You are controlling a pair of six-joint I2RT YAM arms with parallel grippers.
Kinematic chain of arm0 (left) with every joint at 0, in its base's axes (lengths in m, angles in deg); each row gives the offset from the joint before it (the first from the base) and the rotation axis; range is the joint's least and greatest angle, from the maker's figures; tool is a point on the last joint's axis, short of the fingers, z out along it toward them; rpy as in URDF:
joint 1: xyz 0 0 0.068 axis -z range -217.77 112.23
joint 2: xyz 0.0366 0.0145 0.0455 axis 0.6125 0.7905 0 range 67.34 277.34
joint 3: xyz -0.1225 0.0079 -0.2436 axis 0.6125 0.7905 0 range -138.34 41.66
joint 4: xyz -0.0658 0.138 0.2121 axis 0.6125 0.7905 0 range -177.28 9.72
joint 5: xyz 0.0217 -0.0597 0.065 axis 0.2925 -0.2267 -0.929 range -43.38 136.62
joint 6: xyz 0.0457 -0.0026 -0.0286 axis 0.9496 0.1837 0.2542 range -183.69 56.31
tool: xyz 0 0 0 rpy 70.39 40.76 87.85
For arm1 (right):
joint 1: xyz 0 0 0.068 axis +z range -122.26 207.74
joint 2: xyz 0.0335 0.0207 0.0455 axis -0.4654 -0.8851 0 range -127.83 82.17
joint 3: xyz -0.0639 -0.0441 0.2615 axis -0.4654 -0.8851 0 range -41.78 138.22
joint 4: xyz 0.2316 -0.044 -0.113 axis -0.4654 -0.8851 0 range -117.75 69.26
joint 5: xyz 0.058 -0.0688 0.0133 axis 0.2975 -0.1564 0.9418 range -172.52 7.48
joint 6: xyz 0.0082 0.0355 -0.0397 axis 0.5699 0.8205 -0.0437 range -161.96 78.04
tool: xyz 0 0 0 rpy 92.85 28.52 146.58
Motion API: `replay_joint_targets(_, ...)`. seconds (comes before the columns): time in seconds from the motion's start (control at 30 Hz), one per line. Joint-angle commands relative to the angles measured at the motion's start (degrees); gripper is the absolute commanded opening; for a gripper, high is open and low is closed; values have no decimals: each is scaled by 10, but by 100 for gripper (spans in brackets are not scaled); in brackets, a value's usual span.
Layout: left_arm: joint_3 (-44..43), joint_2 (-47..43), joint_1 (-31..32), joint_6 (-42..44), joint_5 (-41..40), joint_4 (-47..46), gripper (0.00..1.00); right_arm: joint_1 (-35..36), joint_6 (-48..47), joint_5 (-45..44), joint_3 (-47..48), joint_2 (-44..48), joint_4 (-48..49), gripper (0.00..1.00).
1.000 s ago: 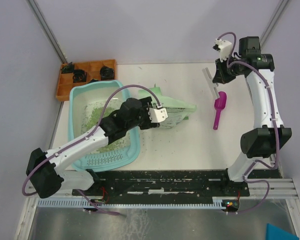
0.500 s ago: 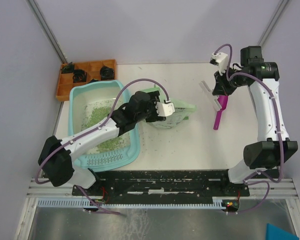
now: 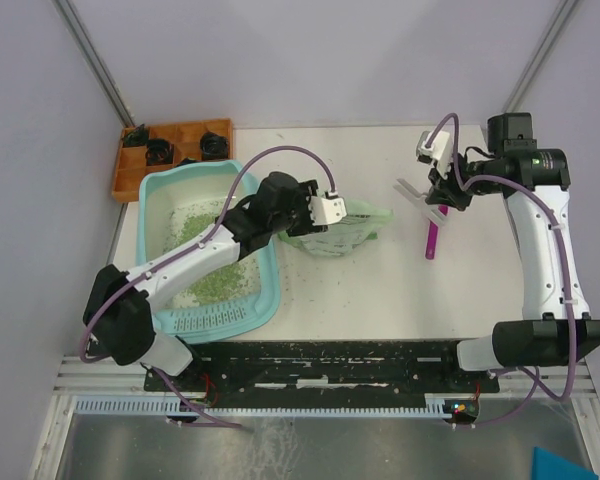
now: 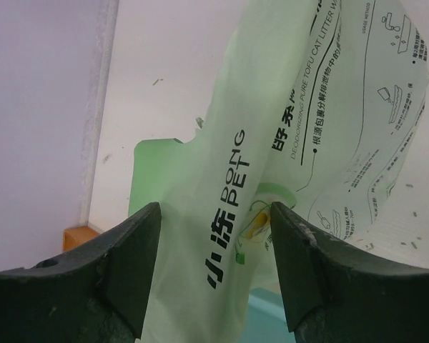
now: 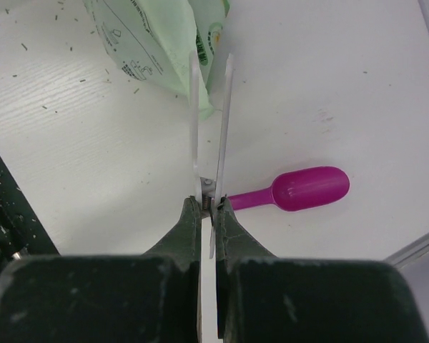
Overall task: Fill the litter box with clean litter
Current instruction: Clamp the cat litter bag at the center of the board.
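Observation:
The light-teal litter box (image 3: pixel 158 188) lies at the left, with green clean litter (image 3: pixel 212 286) spread over its floor. The pale green printed bag (image 3: pixel 348 230) lies just right of the box. My left gripper (image 3: pixel 316 227) reaches over the box's right rim. In the left wrist view this gripper (image 4: pixel 214 214) is open, with a fold of the bag (image 4: pixel 272 143) standing between its fingers. A bit of the litter box (image 4: pixel 268 316) shows below. My right gripper (image 3: pixel 438 195) (image 5: pixel 213 204) is shut on a white two-bladed clip (image 5: pixel 194 107) above the magenta scoop (image 5: pixel 311 188).
An orange compartment tray (image 3: pixel 175 135) with dark parts stands at the back left corner. The scoop (image 3: pixel 431 240) lies on the white table at the right. Loose granules dot the table around the bag (image 5: pixel 150 36). The black rail runs along the near edge.
My left gripper has moved slightly toward the back over the bag and its jaws have narrowed around the fold. My right arm has carried the clip toward the near edge, over the scoop's handle.

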Motion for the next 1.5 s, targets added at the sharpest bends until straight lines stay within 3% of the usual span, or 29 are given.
replay_joint_targets(0.0,-32,11,-6,15,37,29,67,0,-76,24,-10,-8,16,2)
replay_joint_targets(0.1,-37,15,-7,9,56,50,57,0,-100,26,-7,-19,20,2)
replay_joint_targets(0.23,-60,32,-8,-6,76,90,30,0,-140,44,0,-32,12,2)
replay_joint_targets(0.3,-92,45,-9,-17,86,122,7,1,-173,54,3,-39,-5,2)
replay_joint_targets(0.33,-108,51,-10,-24,93,139,3,2,-190,56,3,-43,-12,2)
replay_joint_targets(0.57,-204,90,-21,-66,129,241,3,18,-313,47,0,-50,-53,2)
replay_joint_targets(0.77,-262,118,-28,-119,137,305,3,62,-355,-26,-35,-41,-37,2)
replay_joint_targets(0.9,-288,128,-29,-149,151,339,3,95,-346,-73,-60,-46,3,2)
replay_joint_targets(1.17,-283,120,-29,-187,172,341,3,127,-241,-149,-45,-94,104,2)
replay_joint_targets(1.47,-269,117,-30,-205,181,328,3,163,-232,-189,-14,-116,73,2)
